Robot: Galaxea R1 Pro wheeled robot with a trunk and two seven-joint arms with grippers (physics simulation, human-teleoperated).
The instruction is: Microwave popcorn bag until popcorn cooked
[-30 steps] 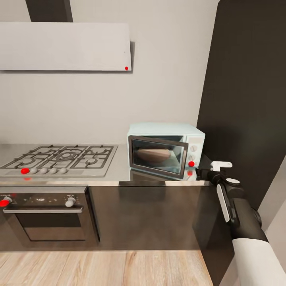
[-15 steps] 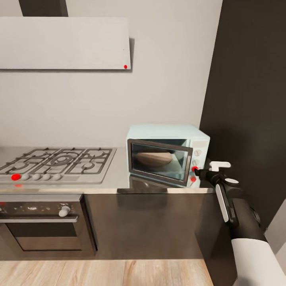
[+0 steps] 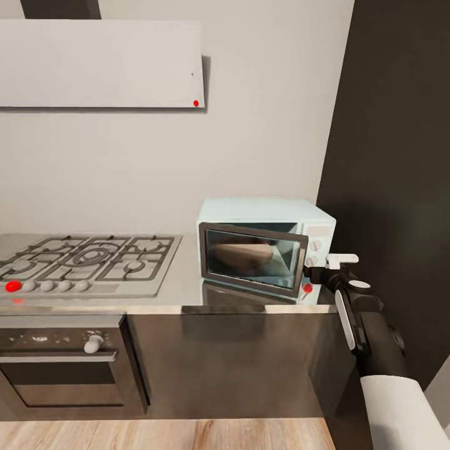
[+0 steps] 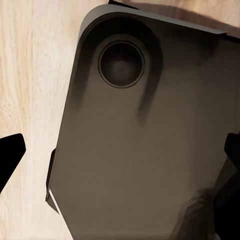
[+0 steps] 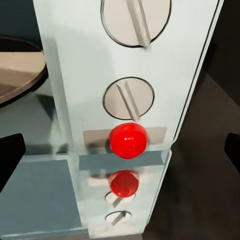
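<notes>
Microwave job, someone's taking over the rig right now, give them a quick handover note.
Right gripper: open, empty, at the microwave control panel, lined up with the red button below the two knobs.
Left gripper: open, empty, hanging over a dark part of the robot's base and the wooden floor.
Done: the popcorn bag is inside the microwave on the countertop, seen through the glass door.
Left: the door looks slightly ajar, so check it, then press the button and wait for cooking.

a pale-blue microwave (image 3: 265, 247) sat on the grey countertop (image 3: 181, 290), the popcorn bag (image 3: 240, 256) behind its glass door, the right gripper (image 3: 312, 275) at its knobs.
</notes>
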